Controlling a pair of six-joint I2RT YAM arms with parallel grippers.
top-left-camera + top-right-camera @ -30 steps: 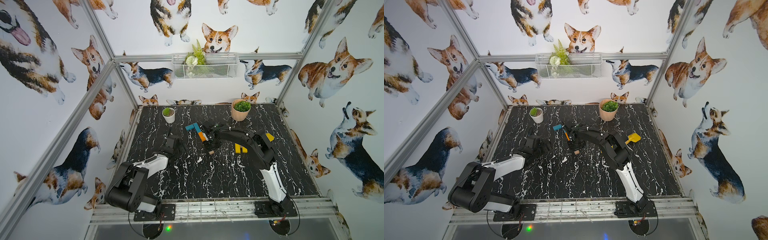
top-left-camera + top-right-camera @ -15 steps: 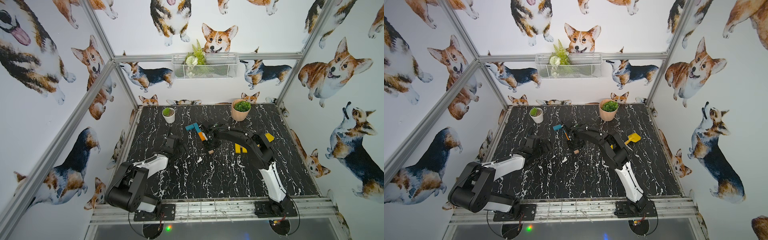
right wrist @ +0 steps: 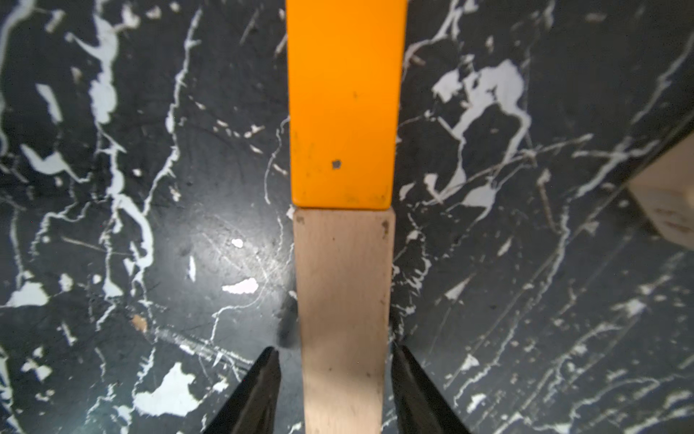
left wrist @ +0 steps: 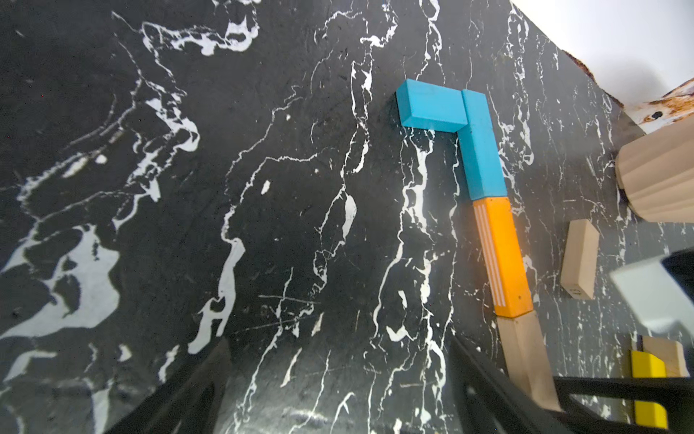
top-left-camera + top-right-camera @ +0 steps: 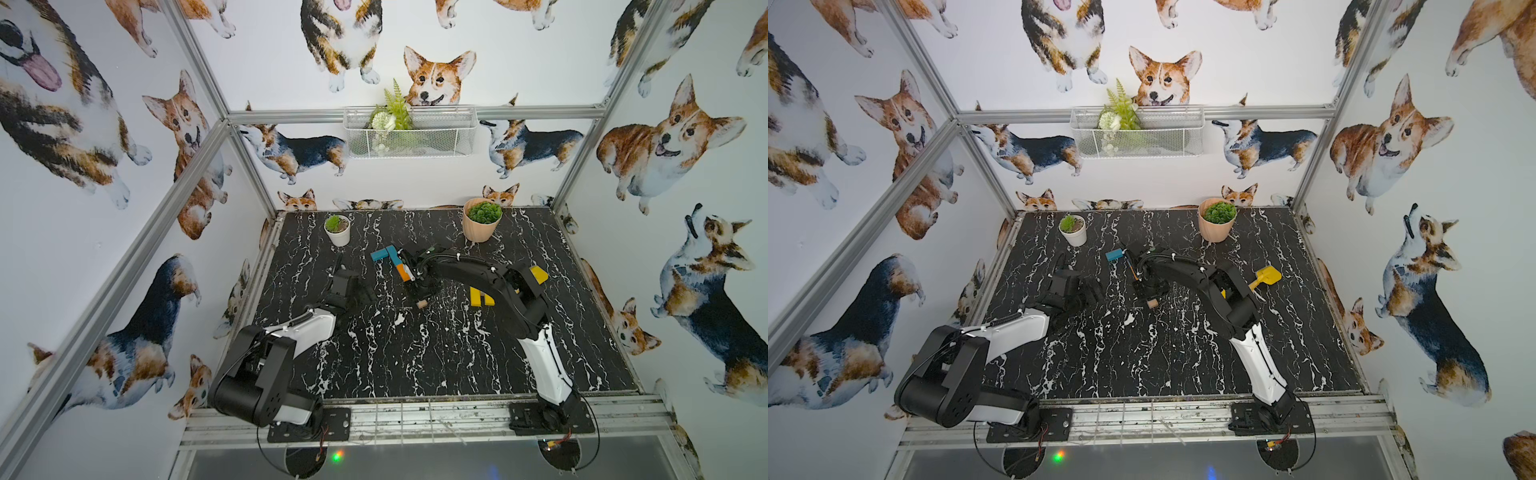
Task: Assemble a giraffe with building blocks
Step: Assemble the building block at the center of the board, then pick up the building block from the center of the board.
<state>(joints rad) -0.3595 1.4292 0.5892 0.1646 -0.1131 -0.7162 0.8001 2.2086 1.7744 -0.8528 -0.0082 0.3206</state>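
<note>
Tan wood first: the tan plank (image 3: 343, 300) is now released. The right end effector (image 3: 336, 349), which a second ago pinched it, has spread; in the right wrist view its black fingertips (image 3: 268, 364) stand off either long edge, with slivers of worktop (image 3: 150, 225) showing in the gaps. The plank lies flat, its end butted squarely against the orange plank (image 3: 343, 105). The giraffe (image 4: 484, 180) so far reads as two teal planks (image 4: 432, 109) in an L for the head, then orange, then tan, all touching end to end. In both top views this chain sits just below frame centre, and we see no shift in it over the last second. The left end effector (image 4: 340, 338) hangs spread and empty, left of the chain in the top views. We judge the neck complete, with body and legs outstanding. The yellow planks (image 5: 480, 297) lie right of centre, and a loose tan plank (image 4: 580, 259) lies near the orange one, apart from it. Caution: withdraw the right arm without nudging the fresh joint.
</note>
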